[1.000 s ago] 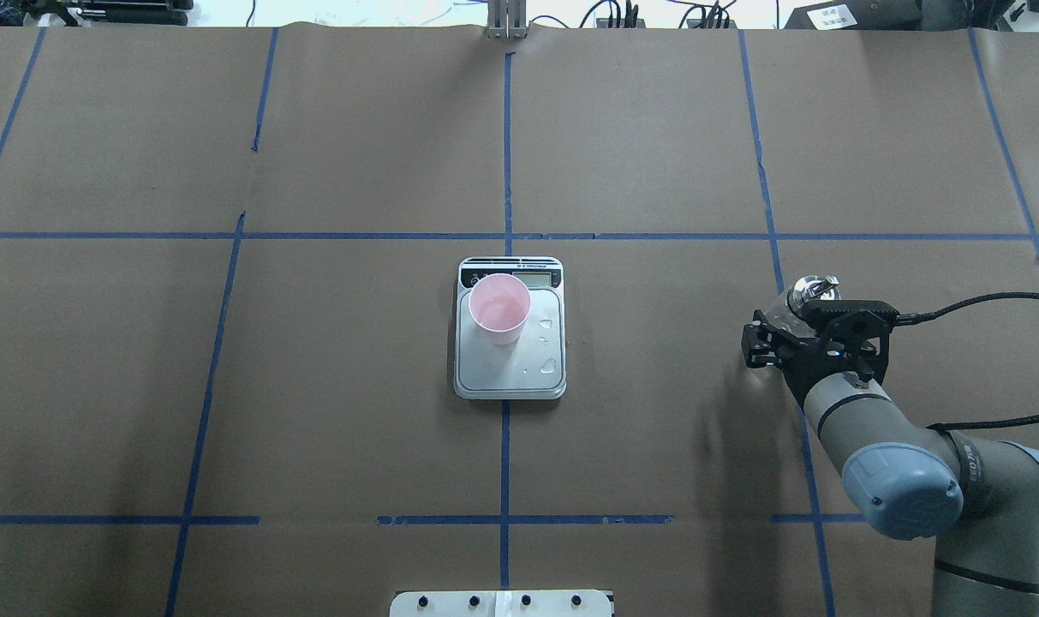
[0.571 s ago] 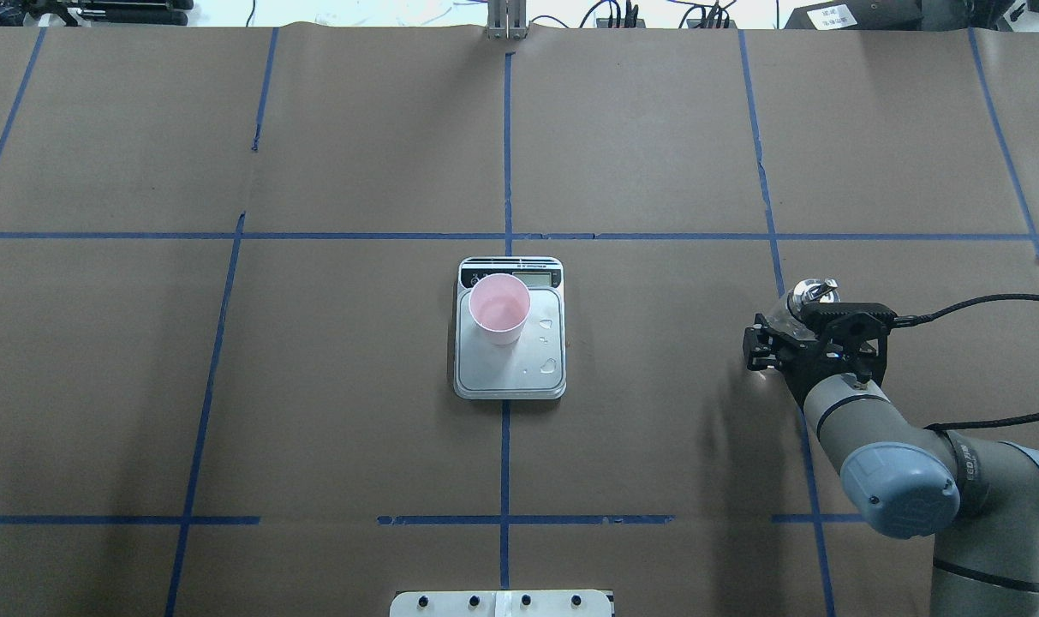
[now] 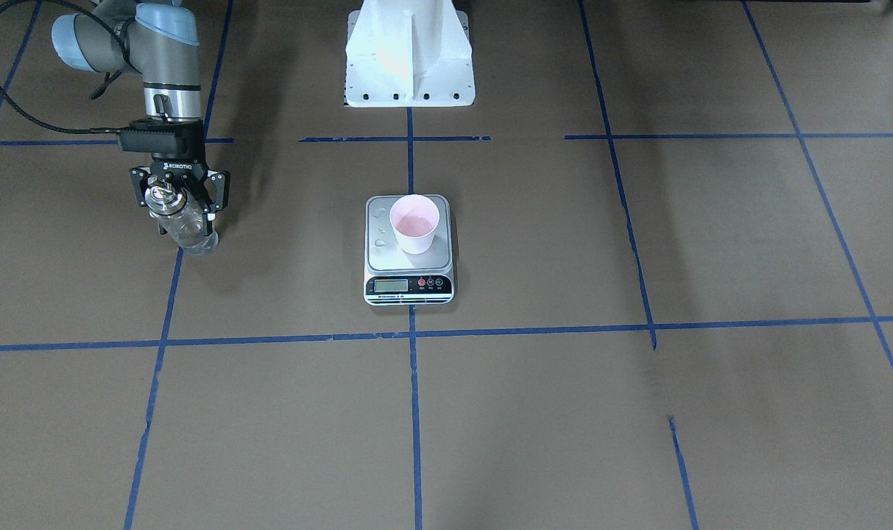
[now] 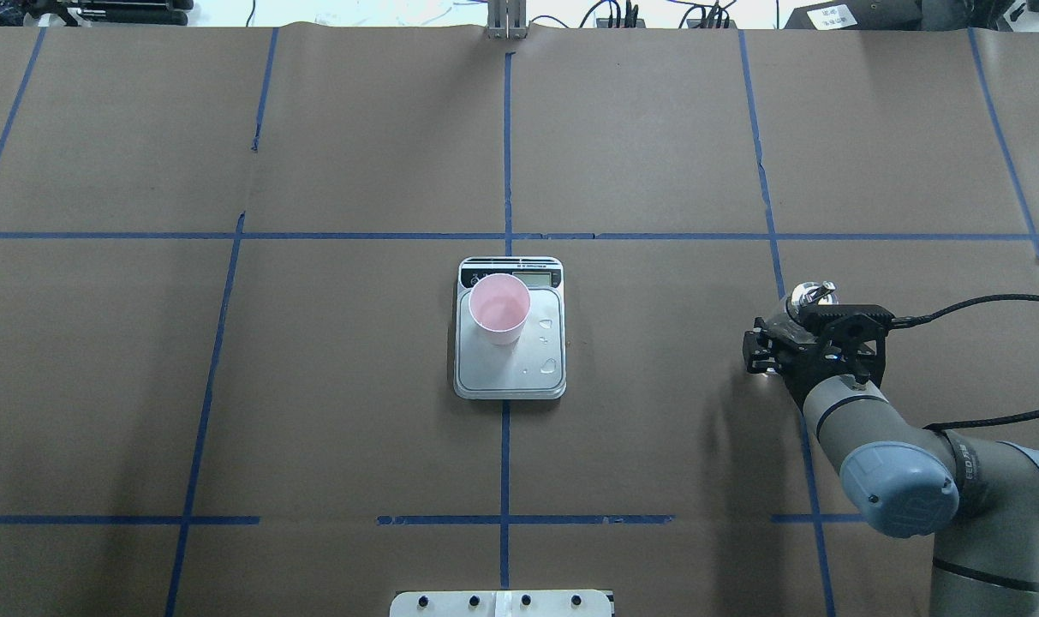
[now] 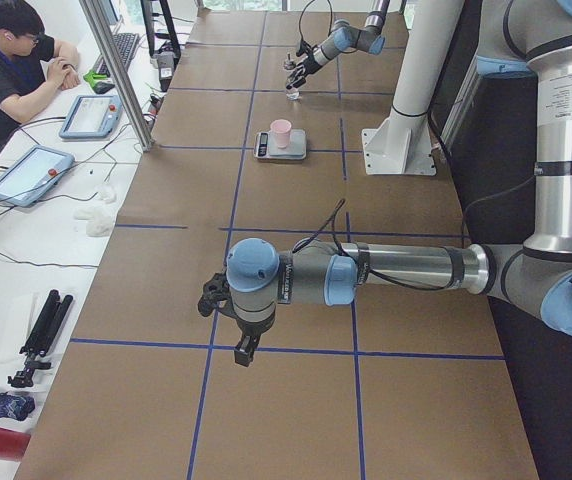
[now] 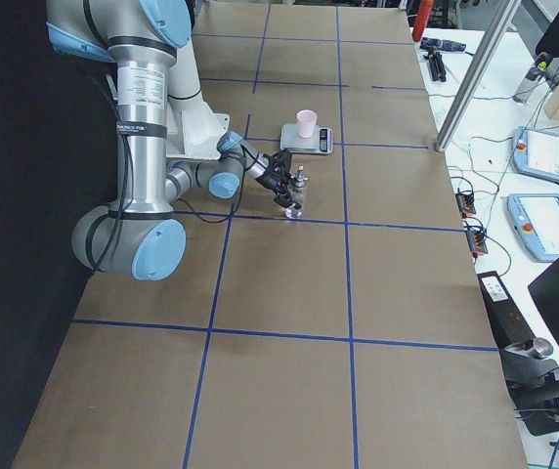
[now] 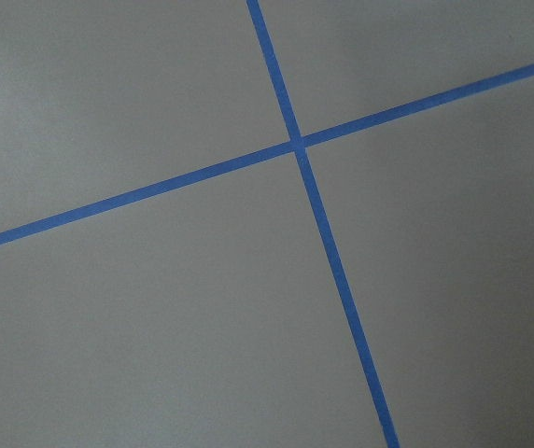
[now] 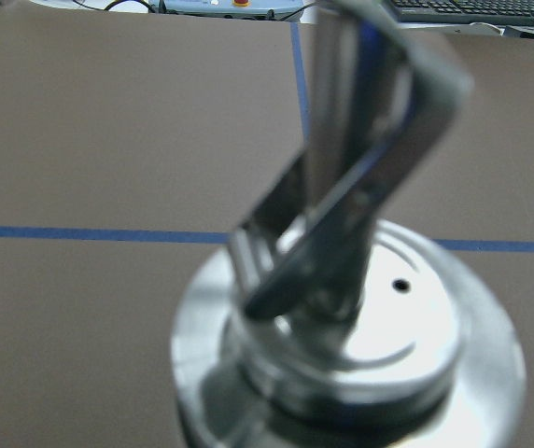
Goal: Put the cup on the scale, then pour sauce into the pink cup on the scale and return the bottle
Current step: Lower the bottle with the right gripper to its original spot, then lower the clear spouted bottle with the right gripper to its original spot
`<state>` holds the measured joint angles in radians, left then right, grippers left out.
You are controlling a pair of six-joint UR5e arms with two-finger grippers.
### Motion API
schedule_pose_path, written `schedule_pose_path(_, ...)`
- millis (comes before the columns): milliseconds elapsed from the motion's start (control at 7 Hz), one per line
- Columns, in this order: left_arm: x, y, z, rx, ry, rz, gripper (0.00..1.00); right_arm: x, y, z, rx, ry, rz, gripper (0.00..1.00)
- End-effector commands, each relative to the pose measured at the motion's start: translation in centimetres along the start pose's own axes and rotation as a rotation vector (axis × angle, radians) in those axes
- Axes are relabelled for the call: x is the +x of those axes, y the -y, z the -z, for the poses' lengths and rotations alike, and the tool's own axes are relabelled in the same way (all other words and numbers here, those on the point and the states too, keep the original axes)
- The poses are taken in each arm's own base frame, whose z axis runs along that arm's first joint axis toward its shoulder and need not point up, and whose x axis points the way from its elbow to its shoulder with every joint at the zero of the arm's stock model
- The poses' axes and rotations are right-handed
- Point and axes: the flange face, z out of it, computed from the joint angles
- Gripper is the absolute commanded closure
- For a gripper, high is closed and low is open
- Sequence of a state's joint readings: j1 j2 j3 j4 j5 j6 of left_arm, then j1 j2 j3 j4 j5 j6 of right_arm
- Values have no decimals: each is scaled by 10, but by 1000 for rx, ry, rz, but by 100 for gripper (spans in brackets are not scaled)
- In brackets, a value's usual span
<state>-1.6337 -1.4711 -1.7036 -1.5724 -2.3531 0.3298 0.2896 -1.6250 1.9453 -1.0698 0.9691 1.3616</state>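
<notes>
— While the table [image 4: 313,386] carried the scale [image 4: 519,377] at its centre, how were the grippers?
— Left gripper [image 5: 243,345] hung over the table, its fingers wide apart. Right gripper [image 3: 183,217] was clamped on the bottle [image 3: 192,234], well apart from the scale.
— The cup [image 4: 499,308]?
— 1, upright on the scale.

Overhead, front views opposed; share scale [image 4: 502,370].

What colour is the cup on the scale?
The cup is pale pink; the front-facing view shows it best.
</notes>
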Motion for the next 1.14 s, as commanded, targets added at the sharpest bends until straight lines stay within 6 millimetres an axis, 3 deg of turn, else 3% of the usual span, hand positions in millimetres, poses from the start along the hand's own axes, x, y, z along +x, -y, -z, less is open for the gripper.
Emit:
schedule_pose_path(0, 1, 2, 1, 3, 1, -4, 0, 0, 1, 0, 0, 0, -2, 0)
schedule_pose_path(714, 1, 4, 1, 4, 1, -6, 0, 2, 1, 2, 2, 2, -8, 0)
schedule_pose_path(1000, 2, 4, 2, 5, 1, -7, 0, 2, -10, 6, -14, 8, 7, 0)
